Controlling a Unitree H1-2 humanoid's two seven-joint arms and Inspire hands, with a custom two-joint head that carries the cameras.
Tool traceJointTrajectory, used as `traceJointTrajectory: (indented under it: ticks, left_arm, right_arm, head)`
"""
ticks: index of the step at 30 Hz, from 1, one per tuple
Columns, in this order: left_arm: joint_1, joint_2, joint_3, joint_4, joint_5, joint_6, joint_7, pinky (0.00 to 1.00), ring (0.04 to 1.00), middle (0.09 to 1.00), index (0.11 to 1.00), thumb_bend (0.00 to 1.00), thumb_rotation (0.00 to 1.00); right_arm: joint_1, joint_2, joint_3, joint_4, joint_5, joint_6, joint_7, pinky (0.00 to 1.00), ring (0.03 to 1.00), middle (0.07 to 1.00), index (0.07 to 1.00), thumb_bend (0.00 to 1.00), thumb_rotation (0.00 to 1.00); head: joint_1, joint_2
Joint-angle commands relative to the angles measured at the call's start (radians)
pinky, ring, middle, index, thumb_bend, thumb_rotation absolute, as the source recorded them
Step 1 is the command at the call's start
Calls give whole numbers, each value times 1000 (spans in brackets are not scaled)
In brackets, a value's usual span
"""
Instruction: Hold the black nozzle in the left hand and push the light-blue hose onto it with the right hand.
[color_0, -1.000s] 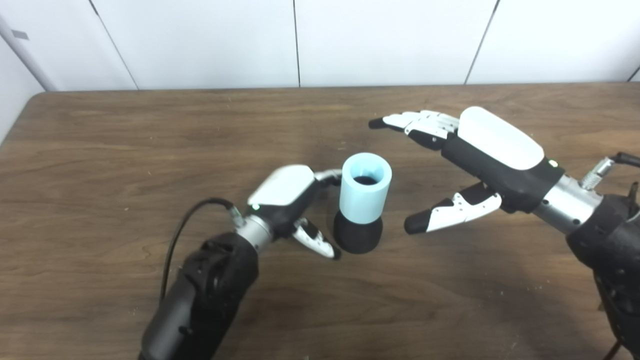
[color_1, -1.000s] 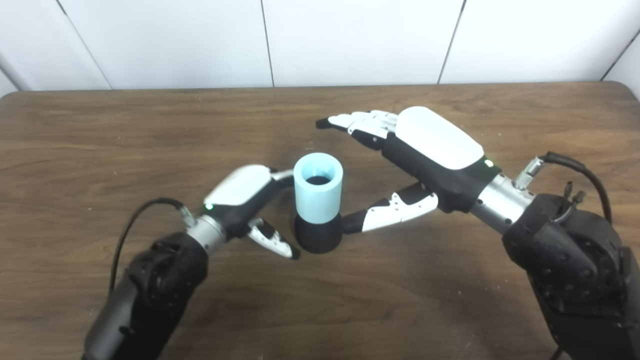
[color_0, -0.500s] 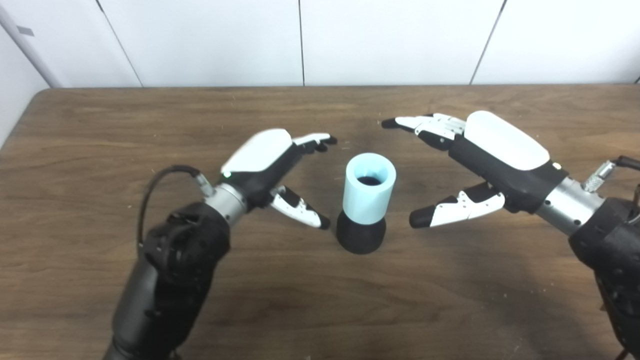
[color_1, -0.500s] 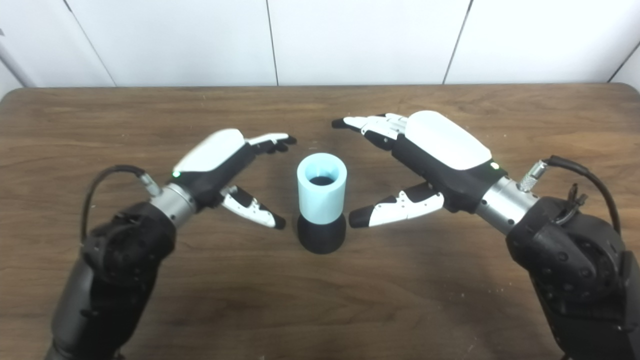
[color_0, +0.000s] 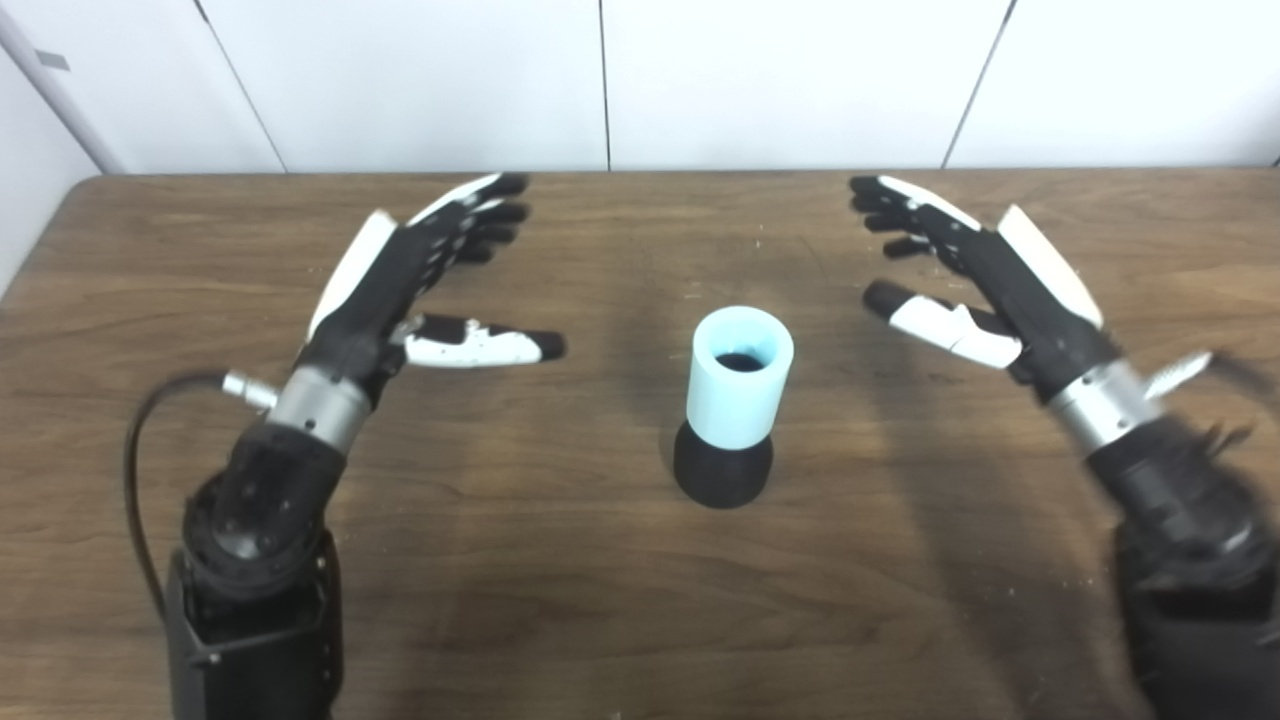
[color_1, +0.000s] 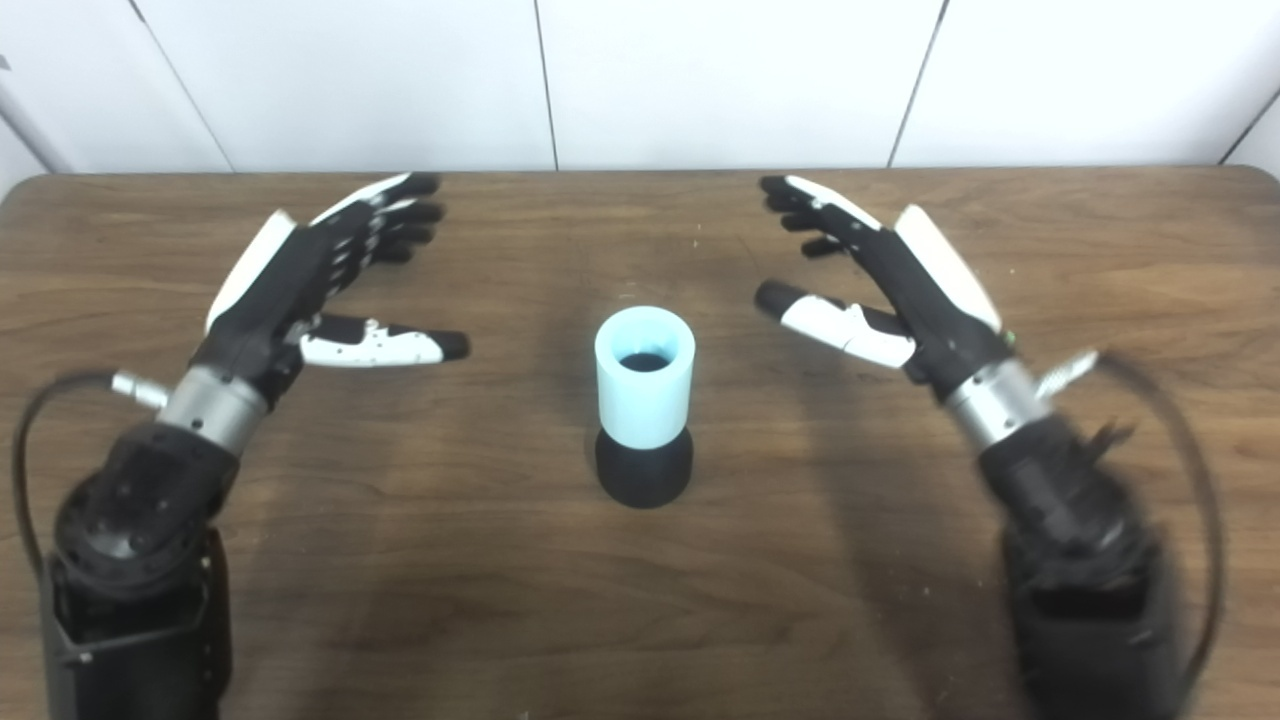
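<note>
Standing upright at the middle of the brown surface (color_0: 600, 560), the light-blue hose (color_0: 738, 390) sits on top of the black nozzle (color_0: 722, 478), its open mouth facing up and its long axis vertical. The 2 parts read as already joined, the hose covering the nozzle's upper part, so the pushing step looks done, though how deep the fit goes cannot be told from above.

Both hands are clear of the pair. The left hand (color_0: 400, 275) hangs to the left of it and a little farther back, palm turned inward, fingers (color_0: 480, 215) spread and reaching away from the robot, the thumb pointing right toward the hose. The right hand (color_1: 905, 290) mirrors it on the other side, fingers spread, thumb aimed left at the hose, holding nothing. Its forearm is blurred.

Neither hand touches anything, and each stands well apart from the stack, the right nearer than the left. Any fresh grip would have to come in sideways, across the vertical axis: the left low toward the black base, the right higher toward the blue sleeve.
</note>
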Motion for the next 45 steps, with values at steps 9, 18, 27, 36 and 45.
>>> traceJointTrajectory:
  ticks: [9,18,27,36,45]
  left_arm:
    - [121,-94,21,-25,-165,-59,201,872,918,938,920,379,625]
    - [176,-43,29,119,-328,-286,255,970,969,975,956,406,864]
    - [207,-7,-5,182,-372,-359,277,996,981,982,964,390,955]
    - [220,23,-8,217,-398,-419,293,993,985,992,968,410,951]
    - [217,33,-10,238,-407,-462,308,992,983,992,965,412,954]
  right_arm:
    - [40,51,-48,-16,169,15,-96,864,894,870,860,434,891]
    - [91,68,-30,27,196,-42,-162,952,953,948,913,464,999]
    - [111,40,-35,129,223,-178,-183,950,982,962,942,457,1000]
    - [114,39,-42,183,265,-199,-204,1000,1000,986,955,506,1000]
    - [113,28,-53,214,270,-236,-230,1000,998,982,953,526,1000]
  head:
    - [-19,-42]
    - [-41,-113]
    - [-45,-198]
    - [-38,-264]
    - [-51,-289]
